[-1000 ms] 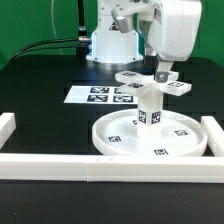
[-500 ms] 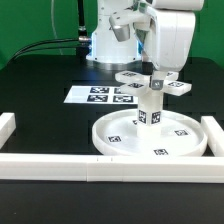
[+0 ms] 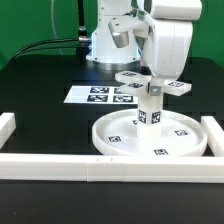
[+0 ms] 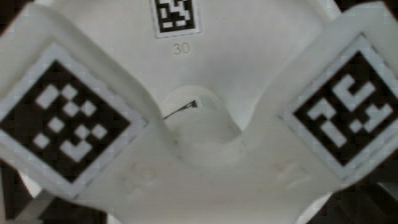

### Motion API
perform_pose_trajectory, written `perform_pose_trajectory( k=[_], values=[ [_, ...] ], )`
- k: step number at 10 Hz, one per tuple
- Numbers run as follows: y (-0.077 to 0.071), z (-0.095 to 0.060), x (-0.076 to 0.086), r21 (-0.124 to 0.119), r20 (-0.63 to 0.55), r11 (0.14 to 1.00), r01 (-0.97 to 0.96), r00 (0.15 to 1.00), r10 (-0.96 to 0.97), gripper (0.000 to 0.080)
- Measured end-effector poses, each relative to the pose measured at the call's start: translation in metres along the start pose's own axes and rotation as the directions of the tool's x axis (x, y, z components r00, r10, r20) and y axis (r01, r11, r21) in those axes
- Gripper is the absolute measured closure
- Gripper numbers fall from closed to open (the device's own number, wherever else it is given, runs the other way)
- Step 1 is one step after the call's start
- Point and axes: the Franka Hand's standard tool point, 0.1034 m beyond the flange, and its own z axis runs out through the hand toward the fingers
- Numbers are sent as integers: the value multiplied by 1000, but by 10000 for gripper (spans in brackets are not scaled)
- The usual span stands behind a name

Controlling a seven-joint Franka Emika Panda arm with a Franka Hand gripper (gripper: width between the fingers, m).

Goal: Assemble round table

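The large round rimmed disc [image 3: 152, 138] lies flat on the black table. The short cylindrical leg [image 3: 150, 108] stands upright at its middle. The cross-shaped base [image 3: 152, 82] sits on top of the leg, arms spread level. My gripper [image 3: 159, 76] is directly over the base's hub, fingertips down at it. In the wrist view the cross-shaped base [image 4: 196, 120] fills the picture with tags on its arms. My fingers show only partly there, at the lower corners, so I cannot see whether they clamp the hub.
The marker board [image 3: 100, 96] lies behind the disc toward the exterior view's left. Long white border rails run along the front [image 3: 110, 166], the left [image 3: 6, 126] and the right [image 3: 214, 132]. The robot's base [image 3: 110, 45] stands at the back.
My hand has moved down and shifted slightly toward the exterior view's left over the base. The base, leg and disc look unmoved.
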Motion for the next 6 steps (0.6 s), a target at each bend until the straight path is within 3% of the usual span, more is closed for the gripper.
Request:
perform_pose_trajectory(
  k=[2, 6],
  values=[
    [0, 0, -1, 0, 0, 1000, -1, 1000, 1, 353],
    [0, 0, -1, 0, -1, 998, -64, 998, 64, 353]
  ],
)
